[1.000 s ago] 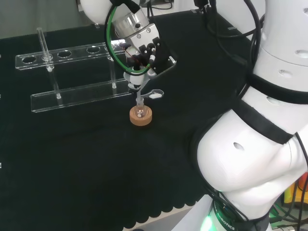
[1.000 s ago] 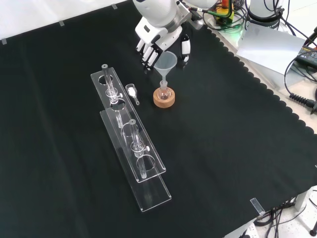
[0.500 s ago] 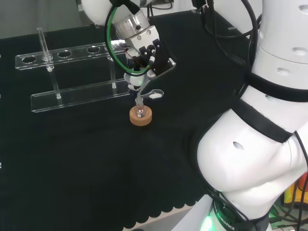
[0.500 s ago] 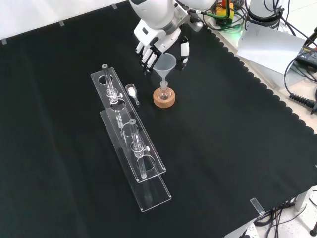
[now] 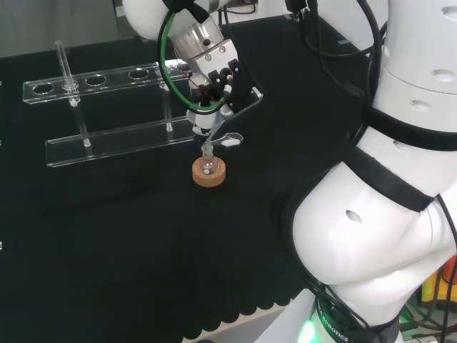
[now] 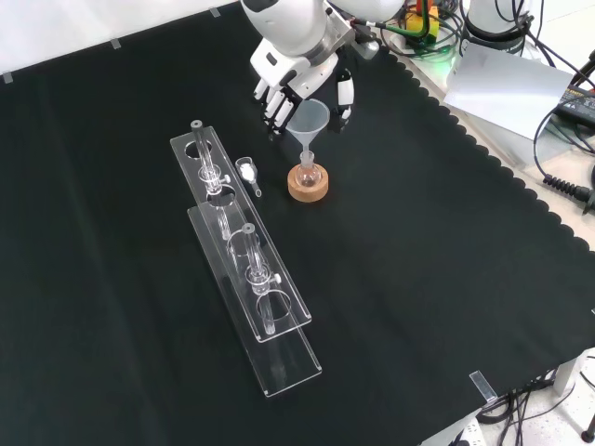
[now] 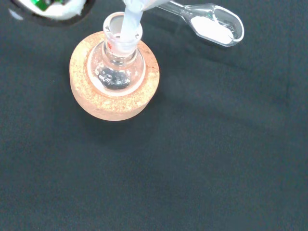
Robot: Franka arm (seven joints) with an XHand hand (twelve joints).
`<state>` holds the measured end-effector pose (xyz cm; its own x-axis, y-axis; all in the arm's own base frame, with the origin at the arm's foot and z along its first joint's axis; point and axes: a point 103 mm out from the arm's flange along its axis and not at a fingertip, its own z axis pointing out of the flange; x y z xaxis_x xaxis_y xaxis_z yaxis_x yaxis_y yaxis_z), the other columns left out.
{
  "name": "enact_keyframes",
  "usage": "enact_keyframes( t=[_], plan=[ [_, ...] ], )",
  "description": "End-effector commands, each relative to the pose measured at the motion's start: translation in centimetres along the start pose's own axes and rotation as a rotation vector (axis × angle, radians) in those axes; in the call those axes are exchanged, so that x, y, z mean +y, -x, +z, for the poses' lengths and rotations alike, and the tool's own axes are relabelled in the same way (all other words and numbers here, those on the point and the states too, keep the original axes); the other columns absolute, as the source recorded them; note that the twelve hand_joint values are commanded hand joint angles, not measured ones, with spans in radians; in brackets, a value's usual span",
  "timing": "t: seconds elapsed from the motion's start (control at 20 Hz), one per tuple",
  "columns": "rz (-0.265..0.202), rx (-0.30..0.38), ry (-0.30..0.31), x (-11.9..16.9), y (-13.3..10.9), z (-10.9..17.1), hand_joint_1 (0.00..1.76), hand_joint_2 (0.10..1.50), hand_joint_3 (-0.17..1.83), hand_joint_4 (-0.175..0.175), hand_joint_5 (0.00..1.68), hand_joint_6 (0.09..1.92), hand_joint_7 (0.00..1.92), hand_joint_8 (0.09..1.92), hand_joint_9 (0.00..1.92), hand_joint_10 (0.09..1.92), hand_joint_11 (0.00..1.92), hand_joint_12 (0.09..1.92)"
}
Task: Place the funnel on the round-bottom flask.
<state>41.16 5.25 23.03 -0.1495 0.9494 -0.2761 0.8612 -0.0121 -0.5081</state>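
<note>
Counter: it is lying under black cloth, unchanged from the earlier frames; its scalloped edge is running down the right side of the front view.
Rack: the long clear rack is standing left of centre in the front view, reaching toward the counter's near edge, and is sitting where it sat a second ago.
Robot hand: it is hanging near the counter's far edge in the front view, its fingers spread and straightish around the funnel's bowl, holding it. Since a second ago it has barely moved, as the head view also shows.
Cork ring: it is resting on the cloth just right of the rack's far end, not shifted.
Funnel: it is standing upright with its stem down inside the flask's neck, its bowl shifted slightly with the hand.
Round-bottom flask: it is sitting in the cork ring, holding the funnel's stem.
Spoon: the small clear scoop of white powder is lying on the cloth beside the ring, unmoved.
</note>
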Motion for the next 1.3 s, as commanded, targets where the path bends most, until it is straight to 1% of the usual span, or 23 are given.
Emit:
enact_keyframes(
  t=[0.05, 0.25, 0.45, 0.8, 1.3],
  plan=[
    [-0.004, 0.006, 0.001, 0.0, 0.3, 0.3, 0.79, 0.72, 0.6, -0.025, 0.53, 0.46, 0.37, 0.69, 0.72, 0.55, 0.41, 1.35],
    [0.007, 0.007, -0.007, 0.0, 0.4, 0.4, 0.79, 0.72, 0.6, -0.025, 0.53, 0.46, 0.37, 0.69, 0.72, 0.55, 0.41, 1.35],
    [0.0, 0.019, -0.003, 0.1, 0.5, 0.4, 0.79, 0.72, 0.6, -0.025, 0.53, 0.46, 0.37, 0.69, 0.72, 0.55, 0.41, 1.35],
    [-0.014, 0.021, -0.006, 0.2, -0.2, 0.5, 0.79, 0.72, 0.6, -0.025, 0.52, 0.46, 0.37, 0.69, 0.72, 0.55, 0.41, 1.35],
    [-0.007, 0.006, -0.026, 0.4, -0.5, 0.8, 0.78, 0.72, 0.6, -0.03, 0.48, 0.45, 0.35, 0.68, 0.71, 0.55, 0.41, 1.35]
  ],
)
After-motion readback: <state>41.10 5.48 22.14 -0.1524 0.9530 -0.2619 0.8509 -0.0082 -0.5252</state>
